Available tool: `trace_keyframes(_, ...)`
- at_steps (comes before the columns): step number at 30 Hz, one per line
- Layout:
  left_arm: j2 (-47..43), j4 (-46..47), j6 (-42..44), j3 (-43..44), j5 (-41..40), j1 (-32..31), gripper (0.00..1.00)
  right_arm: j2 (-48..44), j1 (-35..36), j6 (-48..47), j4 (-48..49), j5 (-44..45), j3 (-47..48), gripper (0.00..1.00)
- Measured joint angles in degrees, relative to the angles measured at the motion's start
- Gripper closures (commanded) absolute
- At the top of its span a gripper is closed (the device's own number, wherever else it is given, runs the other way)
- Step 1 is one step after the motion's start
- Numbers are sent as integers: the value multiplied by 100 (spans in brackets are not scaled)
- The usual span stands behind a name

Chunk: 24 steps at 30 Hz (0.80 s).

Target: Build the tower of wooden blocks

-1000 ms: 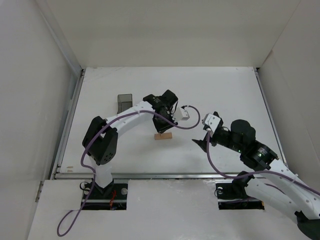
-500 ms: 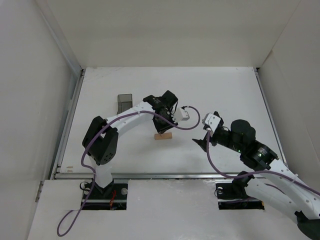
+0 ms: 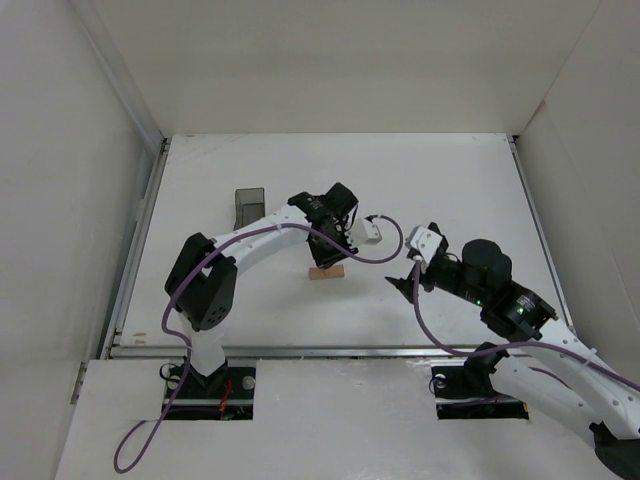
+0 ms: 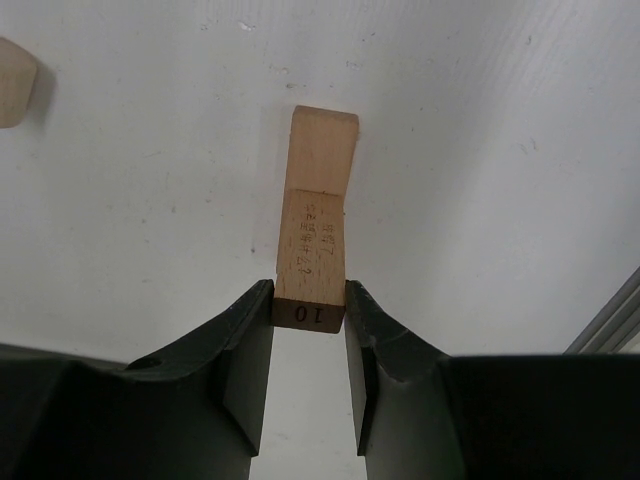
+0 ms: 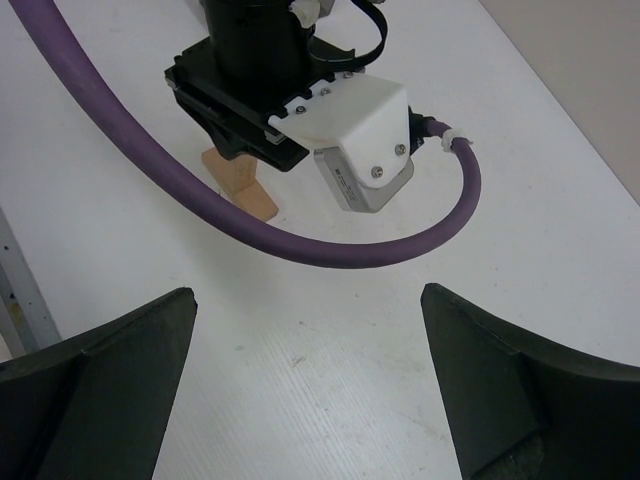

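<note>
The left hand (image 4: 309, 300) is clenched on a bar (image 4: 313, 240), with both fingers pressing its sides near the end stamped "10". The bar hangs low over the middle of the table (image 3: 450, 180), right above a base bar (image 4: 326, 145) that lies flat there. The base bar's far end shows past the held one. I cannot tell whether the two bars touch. A rounded piece (image 4: 14, 82) sits loose on the table, off to one side. A dark box (image 3: 249, 207) stands well apart, beyond the left arm. The right hand (image 5: 310, 400) is spread wide and holds nothing, waiting near the stack and facing it.

The step in hand looks like stacking the second bar onto the first. The next move calls for settling the bar upright on the base. The fingers should then let go gently, straight off its sides, so that neither piece gets nudged. The rounded piece is likely to come after.
</note>
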Motion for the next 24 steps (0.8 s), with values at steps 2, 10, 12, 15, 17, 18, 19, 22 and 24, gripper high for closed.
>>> trace_keyframes(2, -11, 22, 17, -17, 13, -9, 100, -13, 0, 0, 2, 15, 0, 0)
trace_keyframes(10, -48, 42, 96, -63, 9, -59, 79, -37, 0, 2, 2, 85, 0, 0)
trace_keyframes(12, -63, 48, 101, -85, 4, -59, 72, -35, 0, 2, 2, 96, 0, 0)
trace_keyframes(15, -70, 48, 140, -92, 2, -61, 62, -37, 0, 2, 2, 107, 0, 0)
trace_keyframes(17, -70, 46, 151, -111, -17, -61, 58, -37, 0, 2, 2, 109, 0, 0)
trace_keyframes(18, -70, 37, 153, -122, -31, -59, 55, -37, 0, 2, 0, 109, 0, 0)
trace_keyframes(19, -70, 28, 155, -125, -39, -59, 53, -37, 0, 4, 2, 109, 0, 0)
trace_keyframes(22, -72, 31, 155, -122, -68, -61, 48, -35, 0, 7, 2, 107, 0, 0)
trace_keyframes(24, -72, 26, 155, -118, -94, -61, 45, -28, 0, 33, 4, 122, 0, 0)
